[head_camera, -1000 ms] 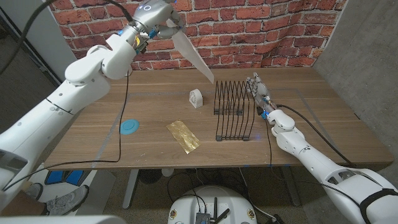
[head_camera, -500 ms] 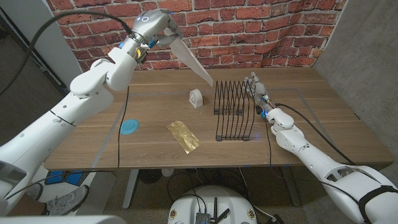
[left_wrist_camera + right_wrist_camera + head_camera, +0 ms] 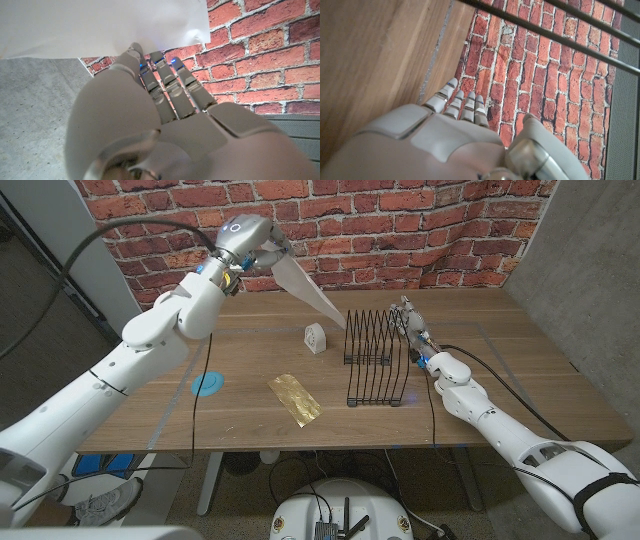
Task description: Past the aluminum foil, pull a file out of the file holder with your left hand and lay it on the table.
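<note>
Left hand point(image 3: 262, 252) pinches the white file point(image 3: 308, 283) by its top edge, up high over the far-left part of the surface point(image 3: 500, 370), brick backdrop behind it. The file hangs slanting down to the right, and its low corner sits near the far-left top of the file holder point(image 3: 377, 358) in the head picture; can't tell if it touches the wires. Left wrist view shows the fingers point(image 3: 165, 85) reaching up onto the sheet's edge, so the grasp looks firm. My read: the file is held high so it comes free of the holder's dividers before being laid down.

Right hand point(image 3: 413, 325) stands just right of the holder at its far-right side, fingers extended along the wire frame. It looks like it's bracing the holder so the rack doesn't drag with the file. Contact isn't clear, and nothing is in its grasp.

The holder is a black wire rack, mid-surface. No other files are visible in its slots, so it looks empty.

Aluminum foil point(image 3: 294, 398) lies flat, a crumpled gold sheet nearer than the holder and to its left. A small white house-shaped object point(image 3: 315, 337) stands just left of the holder, and a blue disc point(image 3: 208, 384) lies further left.

Judgement: extraction is essentially done, and the lay-down on the surface isn't yet.
</note>
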You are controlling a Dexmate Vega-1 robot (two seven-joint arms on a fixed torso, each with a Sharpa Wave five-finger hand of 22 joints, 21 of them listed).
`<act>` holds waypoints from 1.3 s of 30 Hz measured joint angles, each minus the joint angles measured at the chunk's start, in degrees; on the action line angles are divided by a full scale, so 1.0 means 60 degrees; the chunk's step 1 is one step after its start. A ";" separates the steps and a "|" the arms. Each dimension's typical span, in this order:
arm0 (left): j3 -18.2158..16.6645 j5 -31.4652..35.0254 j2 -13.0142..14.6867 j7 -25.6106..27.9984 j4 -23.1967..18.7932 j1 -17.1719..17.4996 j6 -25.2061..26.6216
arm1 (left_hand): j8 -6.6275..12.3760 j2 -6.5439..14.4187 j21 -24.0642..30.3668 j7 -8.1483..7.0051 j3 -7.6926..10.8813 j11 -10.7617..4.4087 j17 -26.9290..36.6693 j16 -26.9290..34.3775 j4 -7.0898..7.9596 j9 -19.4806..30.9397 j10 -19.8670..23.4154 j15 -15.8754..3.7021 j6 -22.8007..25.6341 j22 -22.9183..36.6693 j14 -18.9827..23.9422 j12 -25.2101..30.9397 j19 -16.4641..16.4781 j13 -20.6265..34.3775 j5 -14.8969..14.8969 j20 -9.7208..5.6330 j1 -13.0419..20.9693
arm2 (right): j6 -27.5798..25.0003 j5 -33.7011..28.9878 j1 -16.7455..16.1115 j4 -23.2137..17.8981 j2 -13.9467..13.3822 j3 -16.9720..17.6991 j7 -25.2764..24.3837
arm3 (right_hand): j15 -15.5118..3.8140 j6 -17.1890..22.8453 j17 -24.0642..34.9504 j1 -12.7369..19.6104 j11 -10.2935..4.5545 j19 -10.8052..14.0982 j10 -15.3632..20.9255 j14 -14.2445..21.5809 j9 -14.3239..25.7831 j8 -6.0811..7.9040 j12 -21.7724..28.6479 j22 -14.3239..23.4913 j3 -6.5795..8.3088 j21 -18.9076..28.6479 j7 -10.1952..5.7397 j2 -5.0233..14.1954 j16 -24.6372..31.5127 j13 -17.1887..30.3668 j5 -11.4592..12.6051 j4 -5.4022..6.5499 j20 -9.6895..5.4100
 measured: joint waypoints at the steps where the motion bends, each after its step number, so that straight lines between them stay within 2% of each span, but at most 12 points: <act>1: 0.0006 -0.0008 0.0000 0.0000 0.0000 0.0013 0.0016 | 0.0000 0.0000 0.0041 0.0000 -0.0001 0.0000 0.0000 0.0000 -0.0002 0.0000 0.0000 0.0011 0.0000 0.0000 0.0011 0.0000 0.0102 0.0000 0.0000 -0.0025 0.0000 | -0.0002 0.0000 0.0005 0.0008 0.0004 -0.0002 0.0005 | 0.0000 0.0000 0.0000 0.0000 0.0000 0.0000 0.0000 0.0000 0.0000 0.0000 0.0000 0.0000 0.0000 0.0000 0.0000 0.0000 0.0000 0.0000 0.0000 0.0000 0.0000; 4: 0.0035 -0.0059 -0.0001 -0.0002 -0.0008 0.0076 0.0111 | 0.0000 0.0000 0.0129 0.0000 -0.0026 0.0000 0.0000 0.0000 -0.0027 0.0000 0.0000 -0.0015 0.0000 0.0045 0.0085 0.0000 0.0388 0.0000 0.0000 -0.0048 0.0000 | -0.0015 -0.0004 0.0034 0.0048 0.0027 -0.0015 0.0029 | 0.0000 0.0000 0.0000 0.0000 0.0000 0.0000 0.0000 0.0000 0.0000 0.0000 0.0000 0.0000 0.0036 0.0000 0.0000 0.0000 0.0000 0.0000 0.0000 -0.0036 0.0000; 9: 0.0081 -0.0089 0.0018 -0.0059 -0.0065 0.0191 0.0330 | 0.0000 0.0000 0.0129 0.0000 -0.0026 0.0000 0.0000 0.0000 -0.0027 -0.0001 0.0000 0.0001 0.0000 0.0045 0.0101 -0.0001 0.0472 -0.0002 0.0000 -0.0031 0.0000 | -0.0027 -0.0012 0.0084 0.0117 0.0057 -0.0039 0.0061 | 0.0000 0.0000 -0.0001 0.0001 0.0000 0.0000 0.0000 0.0000 0.0000 0.0000 0.0000 0.0000 0.0037 0.0000 0.0000 0.0001 0.0000 0.0000 0.0000 -0.0036 0.0000; 24: 0.0021 -0.0295 0.0177 -0.0097 -0.0207 0.0740 0.0854 | 0.0000 0.0000 0.0081 -0.0022 -0.0025 0.0001 -0.0002 0.0036 -0.0027 -0.0002 -0.0001 -0.0050 -0.0022 0.0045 0.0152 -0.0002 0.0471 -0.0009 0.0000 -0.0031 0.0001 | -0.0108 -0.0052 0.0220 0.0299 0.0157 -0.0124 0.0145 | 0.0000 0.0000 -0.0001 0.0001 0.0000 0.0000 0.0000 0.0000 0.0000 0.0000 0.0000 0.0000 0.0036 0.0000 0.0000 0.0001 0.0000 0.0000 0.0000 -0.0036 0.0000; 39: -0.0158 -0.0446 0.0351 0.0312 -0.0243 0.1356 0.1479 | 0.0000 0.0001 -0.0120 -0.0035 -0.0025 0.0030 -0.0002 0.0035 -0.0027 -0.0003 0.0026 -0.0084 -0.0035 0.0018 0.0222 -0.0008 0.0232 -0.0009 0.0001 -0.0059 0.0001 | -0.0161 -0.0120 0.0481 0.0618 0.0310 -0.0249 0.0304 | 0.0000 0.0000 -0.0001 0.0002 0.0000 0.0000 0.0000 0.0000 0.0000 0.0000 0.0000 0.0000 0.0036 0.0000 0.0000 0.0001 0.0000 0.0000 0.0000 -0.0036 0.0000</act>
